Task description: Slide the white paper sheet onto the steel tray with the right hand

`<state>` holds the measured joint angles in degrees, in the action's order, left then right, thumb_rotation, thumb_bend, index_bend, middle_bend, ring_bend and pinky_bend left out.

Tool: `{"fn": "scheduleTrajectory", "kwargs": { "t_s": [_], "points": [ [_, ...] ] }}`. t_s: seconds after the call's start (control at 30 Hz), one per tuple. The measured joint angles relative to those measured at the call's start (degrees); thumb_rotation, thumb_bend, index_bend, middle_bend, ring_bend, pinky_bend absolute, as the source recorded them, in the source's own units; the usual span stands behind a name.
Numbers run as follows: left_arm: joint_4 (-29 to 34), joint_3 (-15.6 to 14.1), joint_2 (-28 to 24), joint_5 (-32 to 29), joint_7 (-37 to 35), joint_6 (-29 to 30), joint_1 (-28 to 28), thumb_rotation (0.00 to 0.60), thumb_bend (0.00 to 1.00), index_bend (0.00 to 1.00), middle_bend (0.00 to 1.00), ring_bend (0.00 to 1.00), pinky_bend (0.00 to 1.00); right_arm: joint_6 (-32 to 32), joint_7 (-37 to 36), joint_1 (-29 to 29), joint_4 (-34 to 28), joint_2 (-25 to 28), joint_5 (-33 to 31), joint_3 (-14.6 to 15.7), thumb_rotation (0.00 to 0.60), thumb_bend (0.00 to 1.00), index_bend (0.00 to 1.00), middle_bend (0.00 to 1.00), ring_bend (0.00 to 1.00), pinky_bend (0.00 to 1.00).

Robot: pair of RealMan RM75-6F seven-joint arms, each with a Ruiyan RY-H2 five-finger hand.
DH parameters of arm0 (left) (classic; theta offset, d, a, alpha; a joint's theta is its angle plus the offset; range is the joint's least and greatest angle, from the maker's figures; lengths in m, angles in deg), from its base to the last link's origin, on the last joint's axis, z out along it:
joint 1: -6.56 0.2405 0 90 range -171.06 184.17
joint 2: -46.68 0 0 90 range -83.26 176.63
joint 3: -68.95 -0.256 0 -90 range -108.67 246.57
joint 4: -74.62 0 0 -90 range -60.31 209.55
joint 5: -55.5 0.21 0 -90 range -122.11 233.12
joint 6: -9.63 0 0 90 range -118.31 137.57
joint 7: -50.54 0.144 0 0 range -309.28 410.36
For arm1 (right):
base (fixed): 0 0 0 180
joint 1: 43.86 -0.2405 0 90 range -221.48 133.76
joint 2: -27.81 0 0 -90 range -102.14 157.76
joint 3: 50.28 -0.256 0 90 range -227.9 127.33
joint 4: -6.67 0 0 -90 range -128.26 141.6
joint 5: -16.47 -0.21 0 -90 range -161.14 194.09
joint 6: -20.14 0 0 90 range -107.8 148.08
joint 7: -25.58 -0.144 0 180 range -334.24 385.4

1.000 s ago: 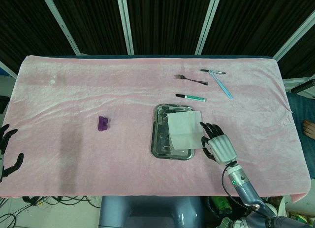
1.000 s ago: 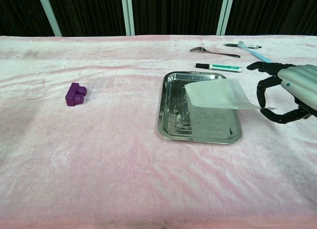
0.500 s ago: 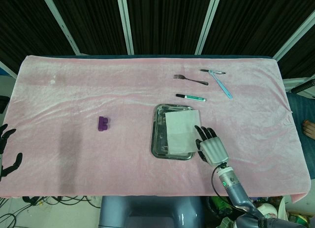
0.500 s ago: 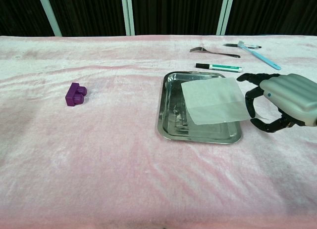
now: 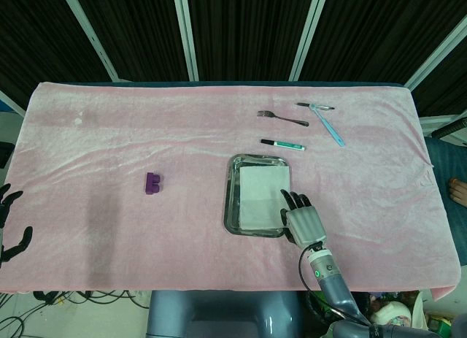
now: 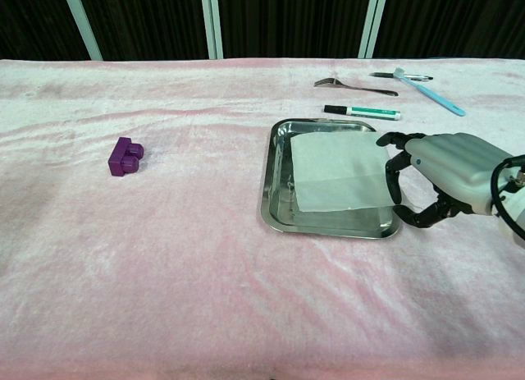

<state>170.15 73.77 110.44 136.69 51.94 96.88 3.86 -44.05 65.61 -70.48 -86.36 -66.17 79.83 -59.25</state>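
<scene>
1. Chest view: right hand (image 6: 439,179) placed just beside the right rim of the steel tray (image 6: 278,212), thumb and index fingertips pinched together, dark fingertips reaching the tray's right edge. Holding the white paper sheet by its near right corner.
2. Seen also in the head view at the near right corner of the tray (image 5: 230,206), this same right hand (image 5: 301,221), with its arm leading down to the near table edge.
3. Left hand (image 5: 9,225) seen only at the far left border of the head view, well apart from the tray, fingers over the pink cloth's left edge; fingers spread and empty.
4. Held by the right hand and being lowered into the tray, white paper sheet (image 6: 338,170), covering most of the tray's floor toward the right side, with a bare strip of steel at the left.
5. Left of the tray, well apart: purple block (image 6: 125,156) on the cloth.
6. Just beyond the tray's far rim: green marker (image 6: 362,112), lying crosswise.
7. Further beyond the tray: fork (image 6: 354,86), then blue toothbrush (image 6: 428,91) to the far right, with a dark pen (image 6: 392,75) touching or crossing its head.
</scene>
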Motion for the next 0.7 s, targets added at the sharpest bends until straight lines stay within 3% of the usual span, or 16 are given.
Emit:
{"fn": "scheduleTrajectory", "kwargs": {
  "t_s": [0.43, 0.7],
  "points": [
    [0.1, 0.0, 0.0, 0.0, 0.1, 0.1, 0.1, 0.600, 0.39, 0.15, 0.04, 0.00, 0.00, -0.3, 4.8, -3.0, -3.1, -0.9, -9.9, -1.6, 0.600, 0.39, 0.81, 0.08, 0.12, 0.16],
    [0.0, 0.0, 0.0, -0.1, 0.1, 0.1, 0.1, 0.600, 0.39, 0.15, 0.04, 0.00, 0.00, -0.4, 5.1, -5.2, -2.0, -1.9, -12.1, -1.9, 0.600, 0.39, 0.81, 0.08, 0.12, 0.16]
  ]
}}
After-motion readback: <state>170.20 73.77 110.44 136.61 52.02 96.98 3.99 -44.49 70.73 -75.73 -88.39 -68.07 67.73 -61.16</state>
